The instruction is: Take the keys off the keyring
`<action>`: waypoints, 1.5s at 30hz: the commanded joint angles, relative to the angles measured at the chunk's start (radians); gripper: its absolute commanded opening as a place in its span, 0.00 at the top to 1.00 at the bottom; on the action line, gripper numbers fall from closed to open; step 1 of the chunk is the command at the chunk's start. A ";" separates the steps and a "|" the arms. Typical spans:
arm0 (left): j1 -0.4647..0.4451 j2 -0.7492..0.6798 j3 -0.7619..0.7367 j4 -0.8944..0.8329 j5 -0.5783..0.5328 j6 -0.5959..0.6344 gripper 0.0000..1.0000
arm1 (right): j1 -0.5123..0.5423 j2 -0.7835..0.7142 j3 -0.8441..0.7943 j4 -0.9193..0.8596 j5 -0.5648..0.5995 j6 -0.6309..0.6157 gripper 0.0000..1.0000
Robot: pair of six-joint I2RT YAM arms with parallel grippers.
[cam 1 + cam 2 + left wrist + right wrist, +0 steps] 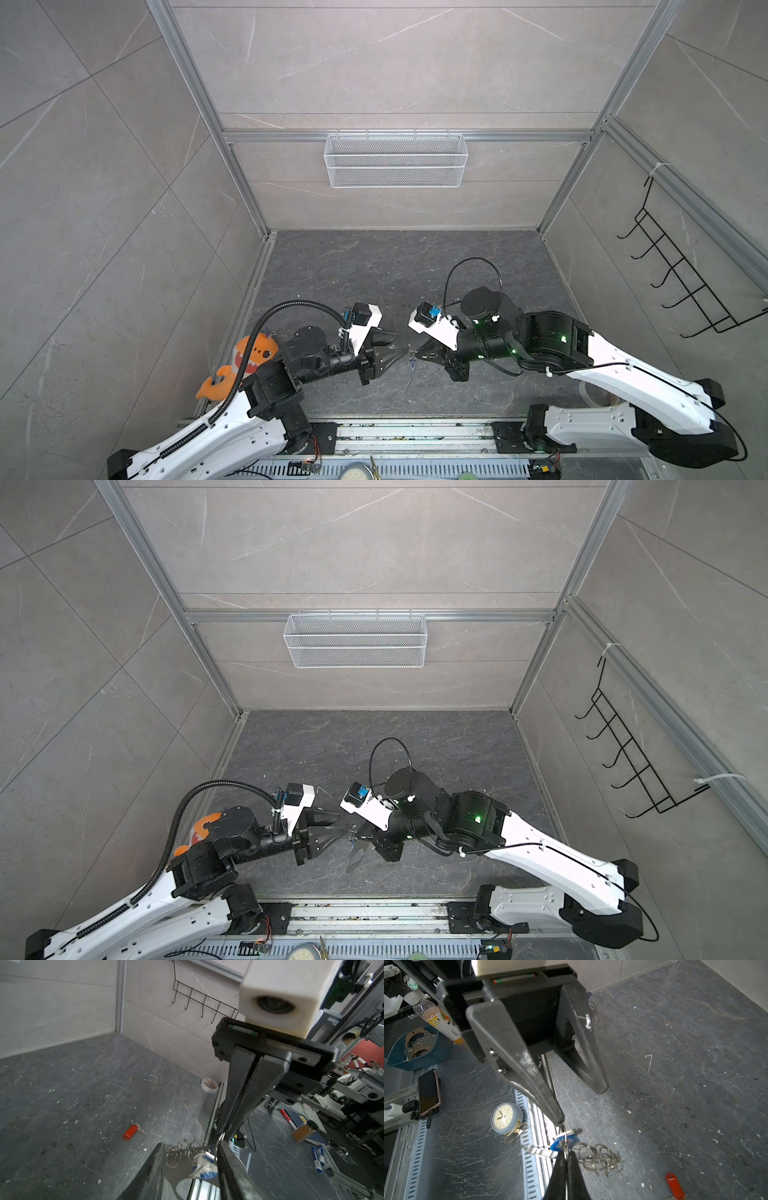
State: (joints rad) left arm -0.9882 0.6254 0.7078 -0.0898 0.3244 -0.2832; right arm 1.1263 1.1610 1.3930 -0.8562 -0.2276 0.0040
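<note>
1. The left arm [232, 436] comes in from the near left corner of the worktop [374, 270] and bends at the elbow toward the middle.
2. The right arm [648, 382] comes in from the near right corner and bends toward the middle too.
3. The two grippers point at each other, almost tip to tip, up in the air by the middle of the near edge.
4. The right gripper [566, 1156] is squeezed tight, pinching a metal ring of the keyring [600, 1160].
5. The left gripper [580, 1105] has its fingers partly open. One fingertip [559, 1119] sits just beside the right gripper's tip.
</note>
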 commanded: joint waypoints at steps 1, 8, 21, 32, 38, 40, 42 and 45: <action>-0.003 -0.007 0.038 0.004 0.088 0.033 0.56 | 0.000 -0.026 -0.019 0.029 -0.010 -0.015 1.00; -0.003 0.039 0.029 0.044 0.144 0.012 0.59 | 0.000 -0.032 -0.024 0.047 -0.018 -0.016 1.00; -0.002 0.026 0.019 0.060 0.124 0.011 0.92 | 0.000 -0.033 -0.026 0.057 -0.013 -0.015 1.00; -0.003 0.004 0.002 0.045 0.027 -0.040 1.00 | 0.000 -0.117 -0.122 0.203 0.047 0.010 1.00; -0.003 -0.041 -0.063 0.094 -0.038 -0.097 1.00 | 0.000 -0.223 -0.284 0.488 0.087 0.055 1.00; -0.003 -0.034 -0.076 0.114 -0.045 -0.114 1.00 | 0.000 -0.245 -0.338 0.583 0.095 0.073 1.00; -0.004 -0.020 -0.089 0.140 -0.042 -0.129 1.00 | 0.000 -0.255 -0.377 0.656 0.096 0.092 1.00; -0.004 -0.009 -0.119 0.195 -0.039 -0.155 1.00 | 0.000 -0.257 -0.415 0.737 0.094 0.111 1.00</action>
State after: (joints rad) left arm -0.9947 0.6075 0.6098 0.0448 0.3096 -0.3943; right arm 1.1301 0.9310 0.9955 -0.3187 -0.1558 0.0708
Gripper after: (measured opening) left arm 0.045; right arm 0.044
